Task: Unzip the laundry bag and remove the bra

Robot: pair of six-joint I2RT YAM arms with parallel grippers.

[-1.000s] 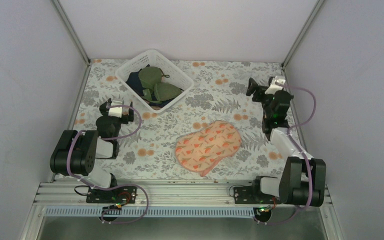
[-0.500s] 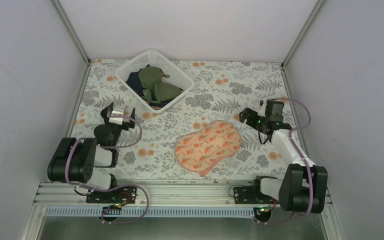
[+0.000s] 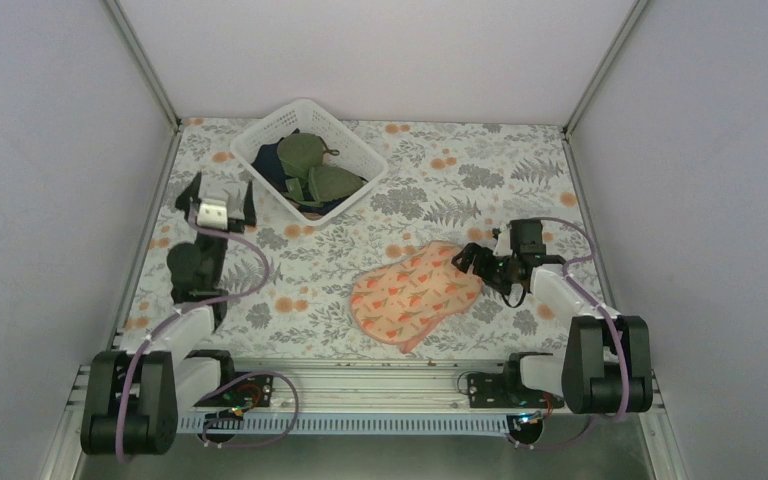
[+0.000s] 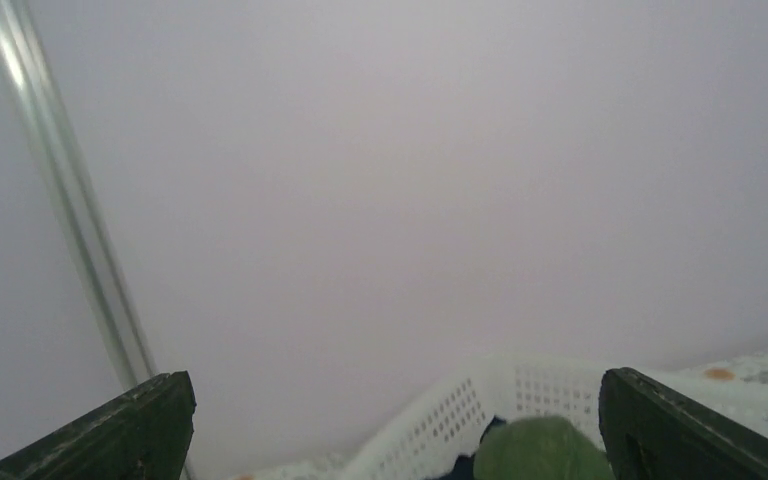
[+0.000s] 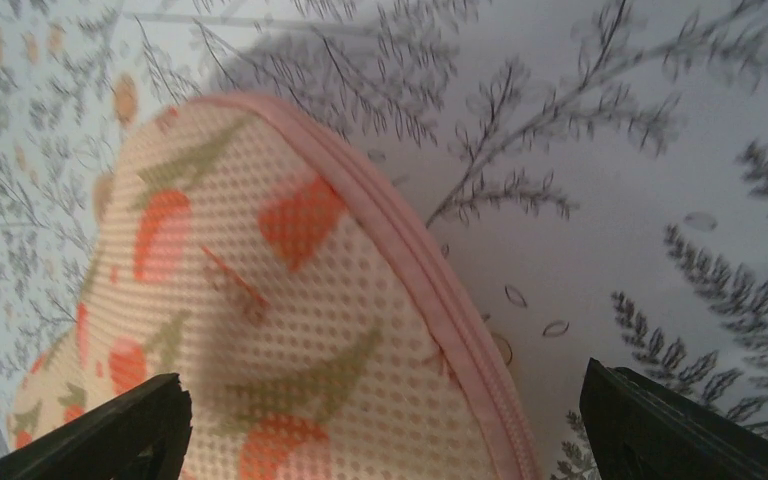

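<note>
The laundry bag (image 3: 415, 293) lies zipped shut on the flowered tabletop at centre right, a peach-pink pouch with orange-red flowers. My right gripper (image 3: 470, 262) hangs open over its far right end. In the right wrist view the bag (image 5: 290, 330) fills the space between the fingers, and its pink zipper edge (image 5: 430, 290) runs diagonally just inside the right finger. Nothing is gripped by the right gripper (image 5: 382, 400). My left gripper (image 3: 220, 190) is open at the far left, beside the basket. The bra is hidden.
A white lattice basket (image 3: 360, 150) stands at the back left and holds olive-green bras (image 3: 310, 165). The left wrist view shows the basket's rim (image 4: 460, 410), a green cup (image 4: 540, 450), the pale back wall and a metal corner post (image 4: 70, 200).
My right arm swung down from the back right corner to the bag's far end. My left arm rose, and its gripper stayed beside the basket.
</note>
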